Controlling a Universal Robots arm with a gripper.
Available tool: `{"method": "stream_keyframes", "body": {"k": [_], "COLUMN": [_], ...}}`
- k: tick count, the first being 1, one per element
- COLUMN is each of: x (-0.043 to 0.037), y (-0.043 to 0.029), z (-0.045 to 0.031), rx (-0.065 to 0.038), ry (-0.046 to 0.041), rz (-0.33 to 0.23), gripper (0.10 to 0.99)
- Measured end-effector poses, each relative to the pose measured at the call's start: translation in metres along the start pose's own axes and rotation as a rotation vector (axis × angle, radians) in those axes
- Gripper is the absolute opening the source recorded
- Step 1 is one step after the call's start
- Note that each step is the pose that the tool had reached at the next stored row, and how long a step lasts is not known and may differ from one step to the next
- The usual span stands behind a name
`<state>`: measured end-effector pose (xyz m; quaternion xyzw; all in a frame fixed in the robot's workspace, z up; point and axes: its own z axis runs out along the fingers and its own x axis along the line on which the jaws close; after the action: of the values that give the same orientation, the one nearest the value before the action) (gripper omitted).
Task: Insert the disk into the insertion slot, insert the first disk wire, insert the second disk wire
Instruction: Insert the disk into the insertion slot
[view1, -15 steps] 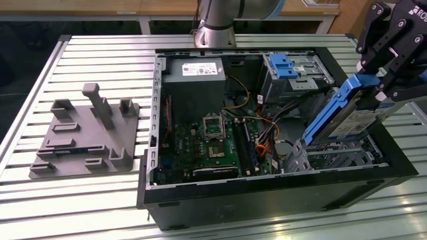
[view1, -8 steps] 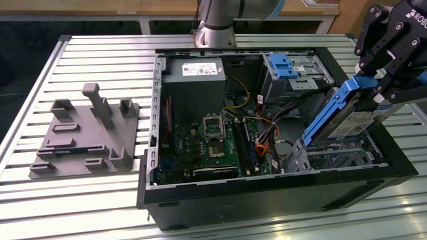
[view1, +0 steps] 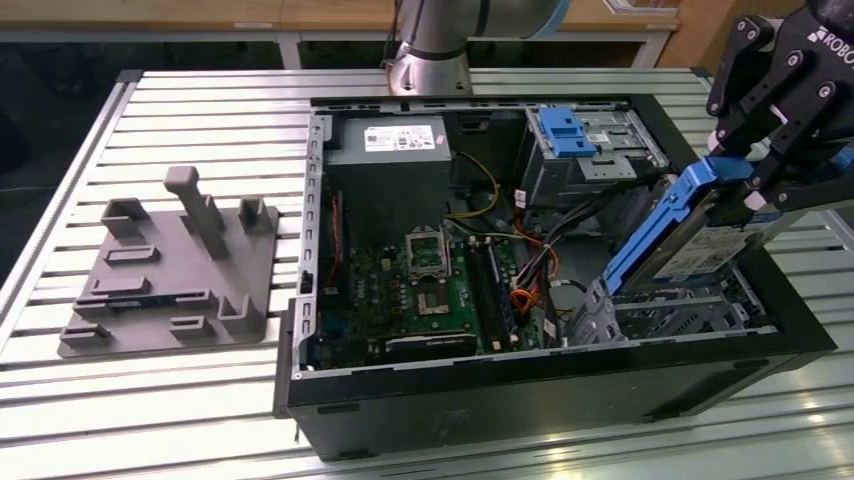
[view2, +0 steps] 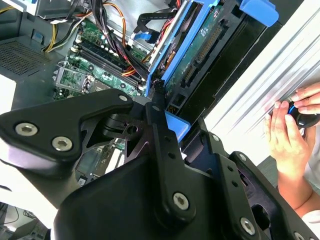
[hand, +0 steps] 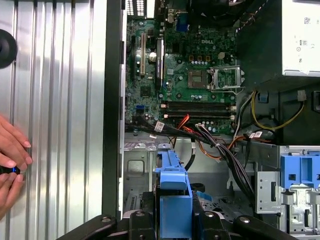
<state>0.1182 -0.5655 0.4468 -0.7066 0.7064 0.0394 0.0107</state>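
Note:
In the exterior view my gripper (view1: 755, 190) is shut on the upper end of the disk (view1: 697, 240), a silver-grey drive with a white label in a bright blue carrier. The disk hangs steeply tilted over the right front corner of the open computer case. Its lower end reaches the top of the insertion slot (view1: 678, 312), a small perforated silver cage. I cannot tell if the two touch. In the first wrist view the blue carrier (hand: 172, 197) sits between my black fingers (hand: 142, 220), above the cage (hand: 139, 172). The second wrist view shows the disk's underside (view2: 200, 55).
A bundle of black, orange and red cables (view1: 531, 272) lies between the motherboard (view1: 427, 290) and the cage. Behind stand a taller bay with a blue latch (view1: 571, 135) and a grey power supply (view1: 387, 140). A grey fixture (view1: 174, 270) lies on the slatted table. A person's hands (view2: 290, 135) rest beside the case.

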Motion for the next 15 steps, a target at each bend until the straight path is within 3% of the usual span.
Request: {"method": "stream_keyframes", "body": {"k": [15], "x": [0.0017], "y": [-0.0003], "z": [0.0078], "rx": [-0.002], "ry": [0.0005], "rz": [0.0], "gripper": [0.365]}}
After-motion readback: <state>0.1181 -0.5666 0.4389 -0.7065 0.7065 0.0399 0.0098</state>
